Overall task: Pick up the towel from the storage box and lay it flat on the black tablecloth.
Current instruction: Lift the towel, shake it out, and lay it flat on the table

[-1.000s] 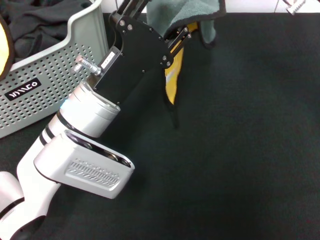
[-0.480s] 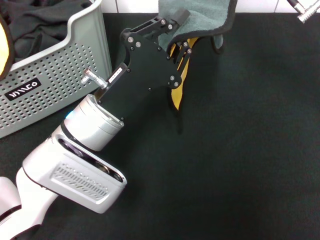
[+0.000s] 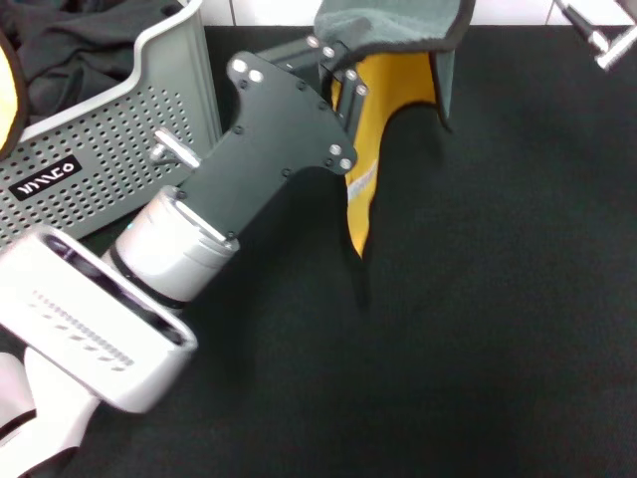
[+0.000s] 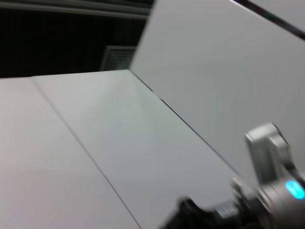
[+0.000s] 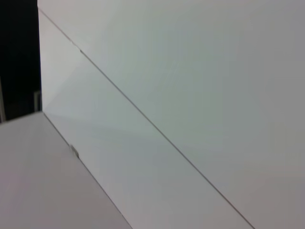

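Yellow-and-grey fluffy towel (image 3: 393, 110) now hanging wider — clamped in left gripper (image 3: 338, 62), above matte black tablecloth (image 3: 498, 299); ready for lowering.

Right gripper (image 3: 597, 35) at far edge — finger state impossible to tell.

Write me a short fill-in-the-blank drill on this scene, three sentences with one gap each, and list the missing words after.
1. The left gripper holds the fluffy yellow-and-grey towel hanging above the plain matte ____ tablecloth.
2. The light grey perforated plastic storage box sits on the robot's ____ side of the hanging towel.
3. The face of the towel that hangs toward the tablecloth's near edge is ____.

Missing words: black; left; yellow
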`<state>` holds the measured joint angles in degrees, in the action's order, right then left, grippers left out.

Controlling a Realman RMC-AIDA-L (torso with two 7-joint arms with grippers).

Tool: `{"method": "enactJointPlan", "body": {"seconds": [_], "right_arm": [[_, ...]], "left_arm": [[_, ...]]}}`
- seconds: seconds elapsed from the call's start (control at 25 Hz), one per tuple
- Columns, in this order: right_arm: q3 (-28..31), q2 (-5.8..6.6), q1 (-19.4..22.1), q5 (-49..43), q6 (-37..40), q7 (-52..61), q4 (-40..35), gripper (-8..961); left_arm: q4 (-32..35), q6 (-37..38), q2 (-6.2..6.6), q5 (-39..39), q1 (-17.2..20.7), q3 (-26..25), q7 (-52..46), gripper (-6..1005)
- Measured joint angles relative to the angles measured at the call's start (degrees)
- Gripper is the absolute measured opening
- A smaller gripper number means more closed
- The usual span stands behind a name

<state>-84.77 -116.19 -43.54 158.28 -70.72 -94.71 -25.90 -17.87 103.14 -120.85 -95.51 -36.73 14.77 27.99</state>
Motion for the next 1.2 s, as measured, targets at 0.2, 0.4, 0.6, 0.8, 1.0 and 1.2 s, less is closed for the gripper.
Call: {"method": "enactJointPlan", "body": {"seconds": [0.2,0.4,0.6,0.8,1.0,1.2], "right_arm": [[-0.18,0.26,3.26,-5.91,-0.14,-3.35,0.09,42],[0.33,0.94,5.95,-10.92,-0.13,-5.92,-0.92,42],[0.37,2.54,6.45,-18.15,-0.09,-6.29,-2.55,43],[0.50,4.24,7.36,-27.39,-0.12,-6.05,-6.33,43],[1.02,5.59,12.78,-36.37,-0.16,-5.68,-16.25,44],[2.92,5.10,21.54,-45.23,-0.76,-3.23,-31.79,44]], "left_arm": [[4.00,5.55,0.08,0.64,2.05,-1.15,-18.78,31],[10.29,5.96,0.34,2.02,3.74,-3.73,-38.79,32],[13.63,3.96,0.46,3.44,4.58,-3.57,-47.61,32],[15.40,2.75,0.54,3.37,6.37,-3.15,-51.40,31],[20.38,2.91,0.67,2.96,9.11,-1.35,-59.61,31],[26.20,4.76,0.82,2.95,11.50,3.92,-67.81,31]]}}
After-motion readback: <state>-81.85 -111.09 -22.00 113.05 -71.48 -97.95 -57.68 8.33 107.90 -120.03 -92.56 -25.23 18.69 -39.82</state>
